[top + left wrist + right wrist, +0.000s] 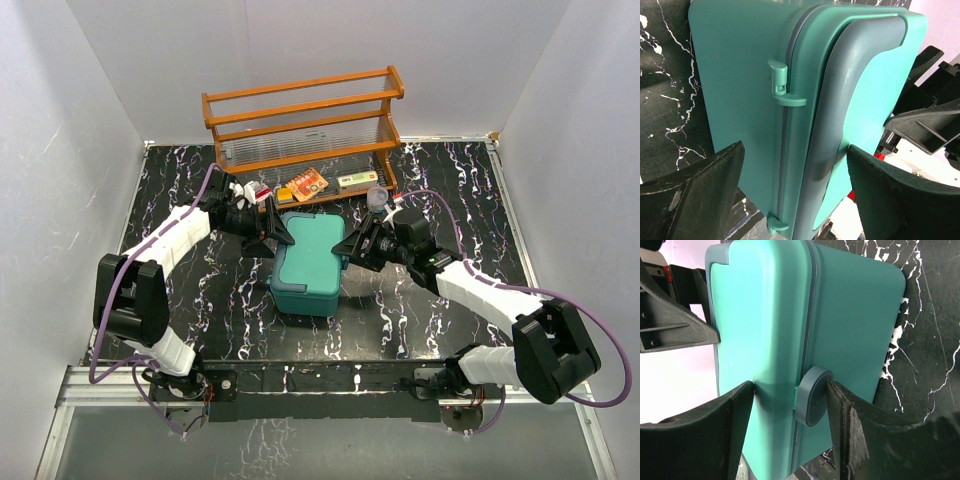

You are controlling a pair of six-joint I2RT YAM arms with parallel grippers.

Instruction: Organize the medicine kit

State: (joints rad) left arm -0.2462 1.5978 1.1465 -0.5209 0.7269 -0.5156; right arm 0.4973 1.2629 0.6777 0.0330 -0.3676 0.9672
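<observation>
The teal-green medicine kit lies closed on the black marbled table, in the middle. My left gripper is open at its far left corner. In the left wrist view its jaws straddle the kit's hinged back edge, with one finger over the lid. My right gripper is open at the kit's right side. In the right wrist view one finger rests on the kit's lid and the other touches the grey-blue latch.
An orange-brown wooden shelf rack stands at the back. On its bottom shelf lie an orange packet and a white and green box; in front of it are a small bottle and a red and white item. White walls enclose the table.
</observation>
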